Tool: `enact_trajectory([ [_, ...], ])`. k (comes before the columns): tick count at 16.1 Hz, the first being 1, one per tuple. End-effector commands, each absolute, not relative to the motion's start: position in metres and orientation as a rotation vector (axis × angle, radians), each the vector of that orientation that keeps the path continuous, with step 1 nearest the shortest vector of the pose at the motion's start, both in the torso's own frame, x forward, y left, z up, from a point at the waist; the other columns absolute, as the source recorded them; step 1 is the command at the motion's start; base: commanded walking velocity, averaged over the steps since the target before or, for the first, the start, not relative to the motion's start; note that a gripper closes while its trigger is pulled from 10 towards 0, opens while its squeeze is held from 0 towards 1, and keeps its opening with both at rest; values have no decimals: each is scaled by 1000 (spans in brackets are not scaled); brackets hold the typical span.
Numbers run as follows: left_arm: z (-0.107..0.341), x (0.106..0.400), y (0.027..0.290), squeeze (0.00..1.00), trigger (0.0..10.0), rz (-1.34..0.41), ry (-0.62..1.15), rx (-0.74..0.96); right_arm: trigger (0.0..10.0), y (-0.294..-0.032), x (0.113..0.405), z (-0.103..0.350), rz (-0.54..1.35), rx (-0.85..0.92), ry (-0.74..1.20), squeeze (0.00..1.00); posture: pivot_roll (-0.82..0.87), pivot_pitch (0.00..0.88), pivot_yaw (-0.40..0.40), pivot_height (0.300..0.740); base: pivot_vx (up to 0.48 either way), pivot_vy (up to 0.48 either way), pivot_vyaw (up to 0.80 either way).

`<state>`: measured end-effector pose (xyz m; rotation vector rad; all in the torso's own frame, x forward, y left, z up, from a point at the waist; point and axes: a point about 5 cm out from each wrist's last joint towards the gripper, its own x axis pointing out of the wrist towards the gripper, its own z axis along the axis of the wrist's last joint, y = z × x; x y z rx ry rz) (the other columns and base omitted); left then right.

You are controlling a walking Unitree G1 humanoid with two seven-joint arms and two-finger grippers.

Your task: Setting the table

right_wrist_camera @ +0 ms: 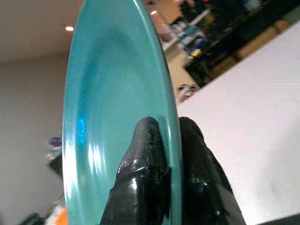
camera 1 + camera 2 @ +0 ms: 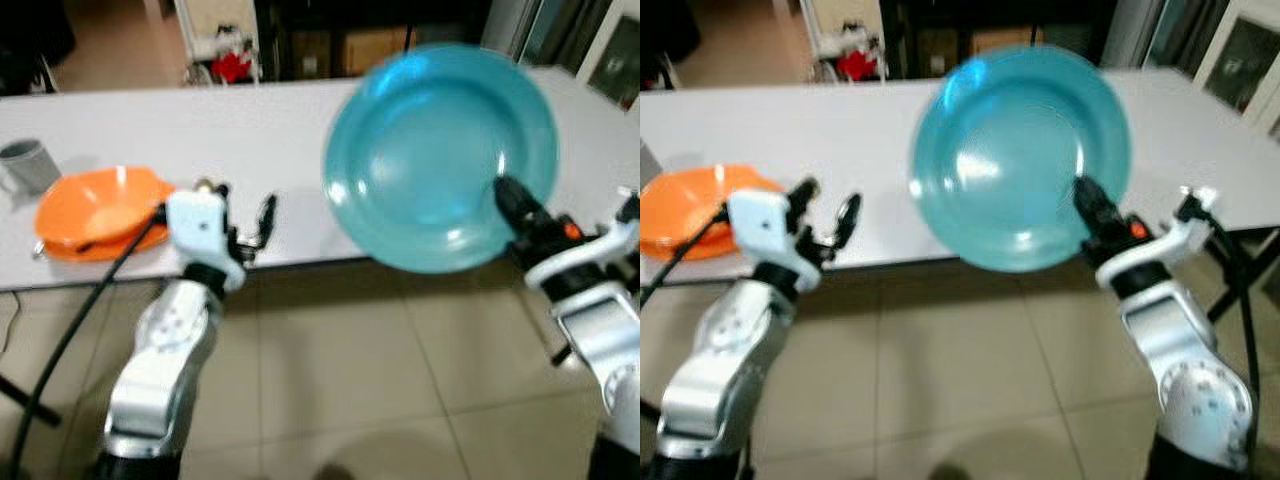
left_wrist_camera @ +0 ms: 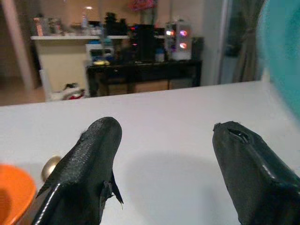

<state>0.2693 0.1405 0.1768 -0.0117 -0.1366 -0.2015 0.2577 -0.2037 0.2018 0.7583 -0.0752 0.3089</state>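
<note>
Right gripper (image 1: 169, 154) pinching teal plate (image 2: 430, 150) rim, held tilted above white table (image 2: 150, 130) | left gripper (image 2: 245, 225) wide, unladen | carrying step; next: level, lower onto tabletop beside orange bowl (image 2: 95, 210).

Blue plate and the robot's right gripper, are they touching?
Touching. The right wrist view shows the right gripper with one black finger on each face of the blue plate, pinching its rim.

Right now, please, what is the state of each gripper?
Left gripper: open, holding nothing, above the white table near the orange bowl.
Right gripper: shut on the rim of the teal plate, held tilted up.
</note>
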Motion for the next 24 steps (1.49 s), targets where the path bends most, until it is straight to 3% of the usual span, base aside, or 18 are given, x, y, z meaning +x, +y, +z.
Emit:
enact_trajectory([
  [1, 177, 269, 140, 0, 10000, -202, -127, -22, 10000, -208, 257, 207, 307, 766, -94, 0, -14, 0, 28, 740, 0, 0, 0],
  [6, 179, 269, 139, 0, 10000, -242, -140, -22, 10000, -204, 258, 213, 286, 663, -91, 0, -15, 0, 33, 740, 0, 0, 0],
  [10, 174, 269, 137, 0, 10000, -243, -114, -18, 10000, -199, 262, 202, 212, 466, -18, 0, -18, 0, 41, 740, 330, 0, -383],
  [15, 173, 269, 143, 0, 10000, -219, -107, -1, 10000, -201, 268, 197, 117, 379, -37, 0, -6, 0, 41, 740, 379, 0, -316],
  [22, 171, 268, 150, 0, 10000, -185, -104, 4, 10000, -189, 267, 193, 254, 386, 0, 0, 7, 0, 29, 740, 384, 0, 0],
  [24, 171, 266, 156, 0, 10000, -164, -103, 7, 10000, -183, 266, 192, 306, 364, 22, 0, 18, 0, 22, 740, 382, 0, 800],
])
